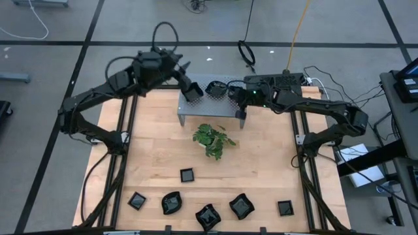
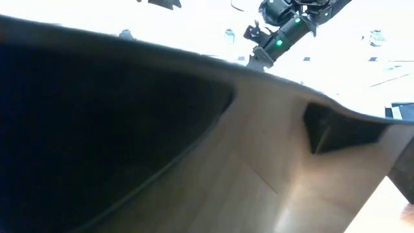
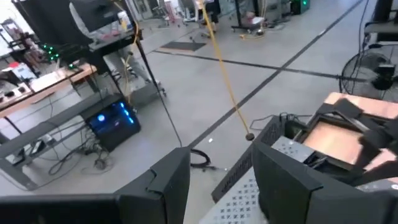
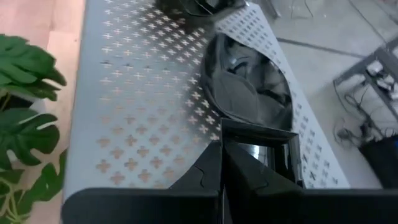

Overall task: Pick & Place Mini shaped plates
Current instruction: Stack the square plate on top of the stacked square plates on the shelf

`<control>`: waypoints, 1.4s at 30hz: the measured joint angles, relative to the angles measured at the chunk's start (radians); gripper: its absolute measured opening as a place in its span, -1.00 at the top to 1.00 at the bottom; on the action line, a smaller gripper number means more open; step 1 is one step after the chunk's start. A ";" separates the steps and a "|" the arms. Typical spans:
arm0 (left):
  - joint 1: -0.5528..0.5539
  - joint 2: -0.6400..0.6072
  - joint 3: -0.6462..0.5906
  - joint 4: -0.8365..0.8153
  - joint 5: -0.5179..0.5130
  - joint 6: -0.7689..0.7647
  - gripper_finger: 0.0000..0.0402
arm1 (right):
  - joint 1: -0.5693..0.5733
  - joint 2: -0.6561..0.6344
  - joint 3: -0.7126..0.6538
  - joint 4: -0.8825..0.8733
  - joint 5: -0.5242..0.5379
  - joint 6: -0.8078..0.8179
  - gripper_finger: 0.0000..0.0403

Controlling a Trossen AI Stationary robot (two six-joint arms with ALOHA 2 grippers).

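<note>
Black dishes: six in the lower frame (image 1: 207, 216); two on the grey stand (image 1: 208, 108), upper centre, one just ahead of the closed, empty right gripper (image 4: 222, 163). Left gripper (image 1: 193, 93) open over the stand, holding nothing.

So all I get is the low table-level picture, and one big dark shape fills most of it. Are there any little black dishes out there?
Observer: Yes. Six small glossy black plates lie near the front edge of the wooden table.
Operator: And that arm with the green light?
Observer: That is the right arm. The right gripper is shut, over a grey perforated metal stand, pointing at a wavy-edged black plate that sits on the stand.
Operator: Where is the other arm?
Observer: The left gripper is open, above the stand's other end.
</note>
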 joint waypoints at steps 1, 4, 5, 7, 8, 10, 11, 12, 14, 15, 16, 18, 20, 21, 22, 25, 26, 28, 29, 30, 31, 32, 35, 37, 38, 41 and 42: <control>0.013 -0.003 0.000 0.001 0.005 0.002 0.12 | 0.001 0.001 0.000 0.002 -0.001 -0.014 1.00; 0.043 -0.006 0.000 0.006 0.021 0.002 0.12 | 0.001 0.001 0.000 0.005 0.004 -0.042 1.00; 0.051 -0.005 0.000 0.003 0.025 0.002 0.12 | 0.001 0.001 0.000 0.007 0.008 -0.050 1.00; 0.070 -0.006 0.000 -0.006 0.037 0.002 0.12 | 0.000 0.001 0.000 0.015 0.028 -0.066 1.00; 0.078 -0.008 0.000 -0.009 0.047 0.002 0.12 | -0.003 0.000 0.000 0.012 0.042 -0.076 1.00; 0.094 -0.010 0.000 -0.023 0.064 0.001 0.12 | -0.006 0.000 0.000 0.003 0.054 -0.087 1.00; 0.099 -0.010 0.000 -0.029 0.074 0.000 0.12 | -0.009 0.000 0.000 -0.001 0.053 -0.089 1.00; 0.106 -0.009 0.000 -0.034 0.077 -0.002 0.12 | -0.009 0.000 0.000 -0.001 0.053 -0.090 1.00; 0.115 -0.008 0.000 -0.036 0.080 -0.005 0.12 | -0.010 0.000 0.000 0.004 0.054 -0.090 1.00; 0.118 -0.008 0.000 -0.035 0.080 -0.005 0.12 | -0.010 0.000 0.000 0.004 0.054 -0.090 1.00; 0.122 -0.009 0.000 -0.033 0.080 -0.005 0.12 | -0.011 0.000 0.000 0.004 0.055 -0.094 1.00; 0.129 -0.009 0.000 -0.030 0.080 -0.005 0.12 | -0.015 0.000 0.000 0.004 0.054 -0.108 0.99; 0.135 -0.009 0.000 -0.028 0.080 -0.004 0.12 | -0.021 0.000 0.000 0.004 0.054 -0.115 0.99; 0.137 -0.009 0.000 -0.027 0.080 -0.002 0.12 | -0.024 0.000 0.000 0.004 0.055 -0.120 0.99; 0.141 -0.009 0.000 -0.027 0.080 -0.001 0.12 | -0.025 0.000 0.000 0.004 0.055 -0.130 0.99; 0.149 -0.009 0.000 -0.027 0.080 -0.001 0.12 | -0.025 0.000 0.000 0.007 0.056 -0.151 0.99; 0.151 -0.009 0.000 -0.027 0.080 -0.001 0.12 | -0.025 0.000 0.000 0.010 0.056 -0.152 0.98; 0.156 -0.009 0.000 -0.026 0.080 -0.001 0.12 | -0.025 0.000 0.000 0.012 0.053 -0.148 0.98; 0.159 -0.009 0.000 -0.026 0.080 -0.001 0.12 | -0.025 0.000 0.000 0.012 0.053 -0.145 0.98; 0.159 -0.009 0.000 -0.026 0.080 -0.001 0.12 | -0.027 0.000 0.000 0.012 0.053 -0.145 0.98; 0.159 -0.009 0.000 -0.026 0.080 -0.001 0.12 | -0.028 0.000 0.000 0.012 0.053 -0.145 0.98; 0.159 -0.009 0.000 -0.026 0.080 -0.001 0.12 | -0.028 0.000 0.000 0.012 0.053 -0.146 0.98; 0.159 -0.009 0.000 -0.026 0.080 -0.001 0.12 | -0.030 0.000 0.000 0.012 0.055 -0.144 0.98; 0.159 -0.009 0.000 -0.026 0.080 -0.001 0.12 | -0.034 0.000 0.000 0.012 0.054 -0.137 0.98; 0.159 -0.009 0.000 -0.026 0.080 -0.001 0.12 | -0.035 0.000 0.000 0.012 0.054 -0.137 0.98; 0.159 -0.009 0.000 -0.027 0.080 -0.001 0.12 | -0.037 0.000 0.000 0.012 0.054 -0.135 0.98; 0.159 -0.009 0.000 -0.027 0.080 -0.001 0.12 | -0.037 0.000 0.000 0.012 0.055 -0.134 0.98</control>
